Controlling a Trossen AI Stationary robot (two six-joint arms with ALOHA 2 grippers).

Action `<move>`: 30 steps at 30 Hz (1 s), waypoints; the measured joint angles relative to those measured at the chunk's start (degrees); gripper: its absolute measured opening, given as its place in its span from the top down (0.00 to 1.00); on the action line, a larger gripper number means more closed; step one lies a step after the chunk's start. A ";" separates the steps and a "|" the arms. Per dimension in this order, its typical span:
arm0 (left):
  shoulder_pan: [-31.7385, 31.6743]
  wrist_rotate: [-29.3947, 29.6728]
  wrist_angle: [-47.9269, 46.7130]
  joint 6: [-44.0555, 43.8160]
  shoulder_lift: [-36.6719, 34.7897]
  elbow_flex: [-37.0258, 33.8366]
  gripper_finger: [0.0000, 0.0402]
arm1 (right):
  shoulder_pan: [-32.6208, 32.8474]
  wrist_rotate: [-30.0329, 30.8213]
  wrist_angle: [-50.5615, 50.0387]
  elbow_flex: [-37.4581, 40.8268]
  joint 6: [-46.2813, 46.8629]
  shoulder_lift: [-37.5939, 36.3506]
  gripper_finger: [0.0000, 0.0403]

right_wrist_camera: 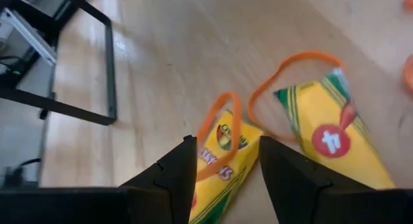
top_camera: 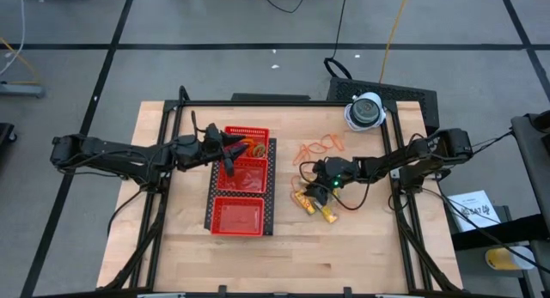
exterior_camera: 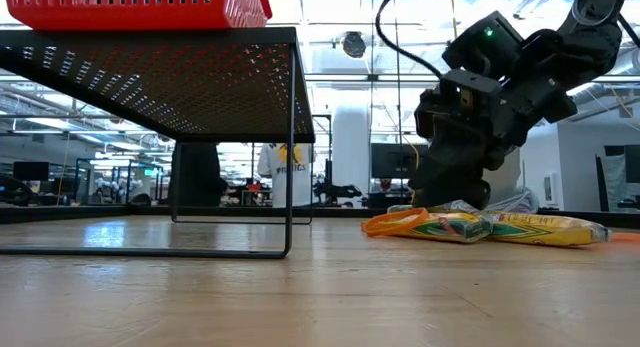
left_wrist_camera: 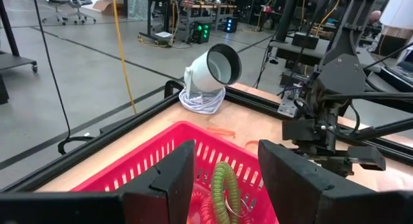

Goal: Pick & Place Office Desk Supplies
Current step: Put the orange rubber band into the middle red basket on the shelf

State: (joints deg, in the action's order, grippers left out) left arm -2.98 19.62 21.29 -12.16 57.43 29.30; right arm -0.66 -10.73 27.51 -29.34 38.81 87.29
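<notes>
Right gripper [right_wrist_camera: 222, 162] hangs with fingers apart just over an orange band [right_wrist_camera: 219, 133] lying across a yellow crayon pack [right_wrist_camera: 222, 166]. Next it likely must drop and pinch the band.

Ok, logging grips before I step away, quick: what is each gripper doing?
Left gripper: open, over the red tray, holding nothing.
Right gripper: open, over the yellow crayon packs, holding nothing.

Overhead, table-level and two wrist views
</notes>
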 joint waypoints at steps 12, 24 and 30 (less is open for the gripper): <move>0.00 0.02 0.01 -0.02 0.00 0.00 0.56 | 3.53 4.93 0.21 -0.02 -5.41 0.28 0.62; 0.00 0.07 1.60 -0.04 0.00 0.00 0.56 | 4.74 7.81 3.96 -0.04 -3.59 5.97 0.62; 0.00 0.04 1.54 -0.04 0.00 0.00 0.56 | 4.76 7.68 4.82 -0.11 -4.44 7.26 0.67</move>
State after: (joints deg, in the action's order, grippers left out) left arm -2.98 19.66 22.83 -12.21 57.43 29.30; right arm 4.10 -3.05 32.33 -29.45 34.37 94.54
